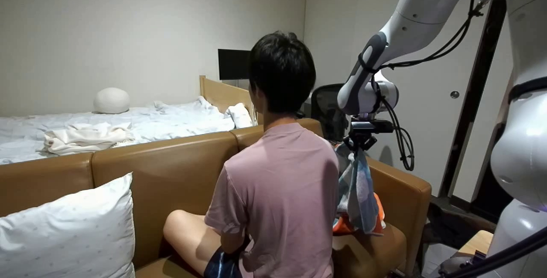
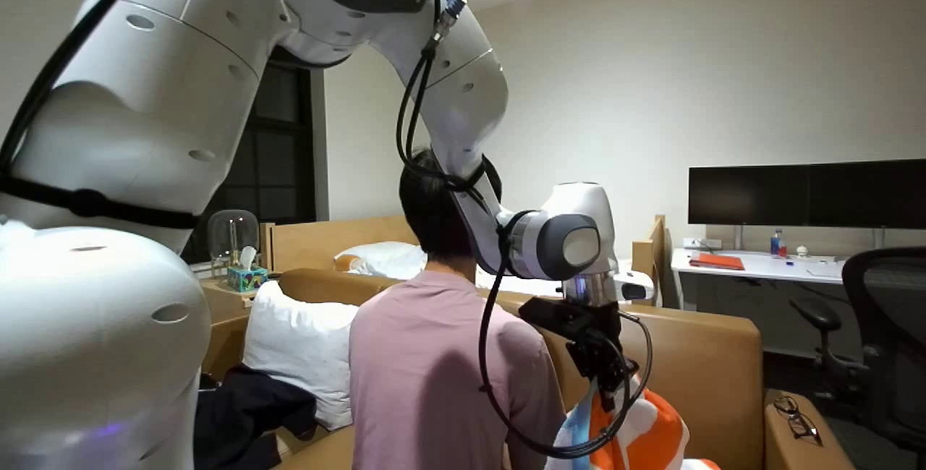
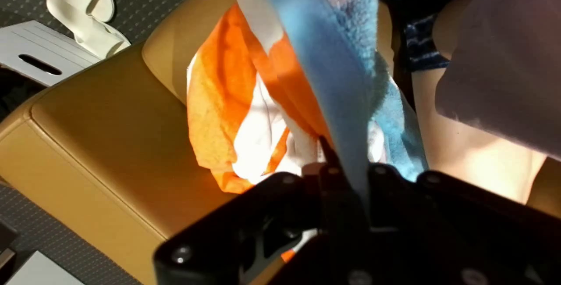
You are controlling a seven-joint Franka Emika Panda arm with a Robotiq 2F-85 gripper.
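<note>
Blue, pale-patched cloth [image 1: 362, 192] hangs creased from the fingers [image 3: 385, 197]

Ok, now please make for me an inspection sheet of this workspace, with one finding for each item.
Surface: sofa, with a person sitting on it.
Handled things: blue cloth hangs from the hand; orange cloth, partly white, is close by. Whether they are one piece cannot be told.
Clutter: pillow, dark cloth; glasses on the armrest.
Hand: closed on the blue cloth.
Cables: black, looped beside the hand.
Surroundings: bed, desk, screens, chair.
</note>
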